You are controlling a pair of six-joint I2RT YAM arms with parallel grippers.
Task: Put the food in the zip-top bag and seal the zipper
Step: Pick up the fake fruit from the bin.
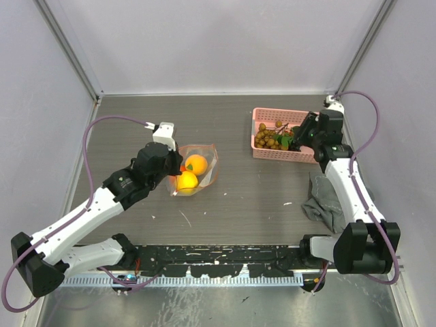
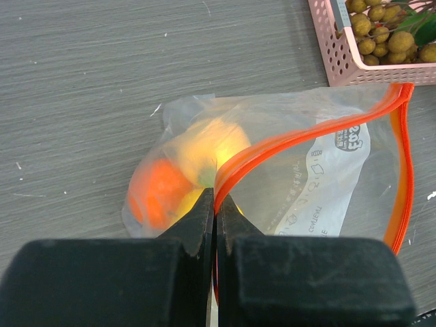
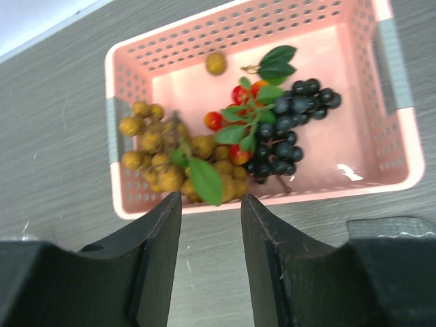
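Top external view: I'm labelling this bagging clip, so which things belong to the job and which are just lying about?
Job: zip-top bag, its zipper pinched in the left claw, yellow fruit and orange fruit inside, bunch of brown balls in the pink basket, open right claw.
Lying about: pink basket, dark grapes, red berries, grey cloth.

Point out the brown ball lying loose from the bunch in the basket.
The lone ball by the basket's far wall; the rest cluster together in the bunch.

The zip-top bag (image 2: 320, 177) is clear glossy plastic, the basket (image 3: 272, 20) pink perforated plastic, the table (image 2: 102, 82) matt wood-grain.
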